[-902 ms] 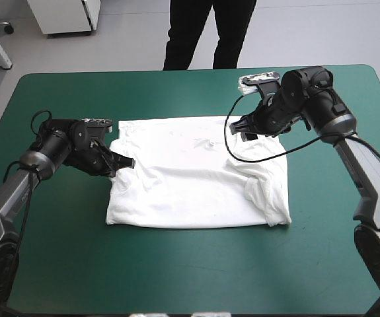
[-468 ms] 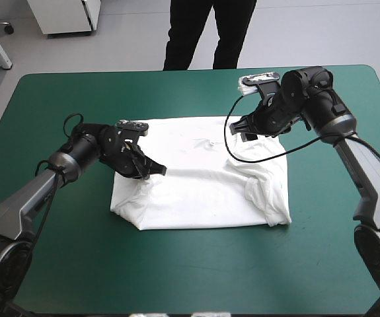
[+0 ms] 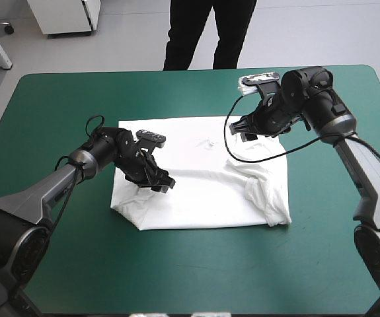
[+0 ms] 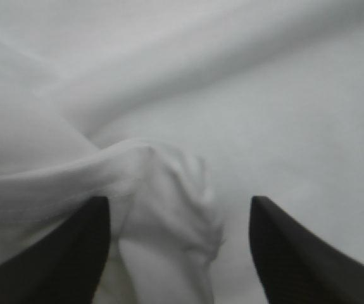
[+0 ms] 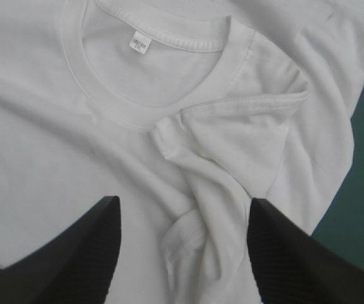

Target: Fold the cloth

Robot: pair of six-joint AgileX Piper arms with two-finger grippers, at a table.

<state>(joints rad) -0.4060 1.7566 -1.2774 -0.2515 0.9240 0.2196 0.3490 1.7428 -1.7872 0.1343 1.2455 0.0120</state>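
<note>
1. Nearest: white T-shirt [image 3: 203, 198] lies mid-table on the teal-green table [image 3: 176, 277]. Its near hem is fairly straight, w/ bare cover on all sides.
2. Left gripper [image 3: 162, 185], earlier at the shirt's left edge, has swung in over the cloth and dragged that side w/ it. The left edge now sits doubled over in a lumpy fold.
3. Left wrist view: left gripper [image 4: 178, 202] has its black fingers wide apart. A bunched ridge of cloth lies between them, not clamped. Likely meaning: left-side fold laid and let go, though it looks untidy.
4. Right side: sleeve [image 3: 266, 191] is already turned in, rumpled and twisted, not flat.
5. Farther back: right gripper [image 3: 242, 129] hangs over the shirt's far right part, position unchanged. Its fingers are spread and hold nothing (right gripper [image 5: 185, 201]).
6. Ahead of it: collar [image 5: 137, 107] faces up, label [image 5: 139, 43] showing. Sleeve [image 5: 232, 145] lies creased just beside the collar.
</note>
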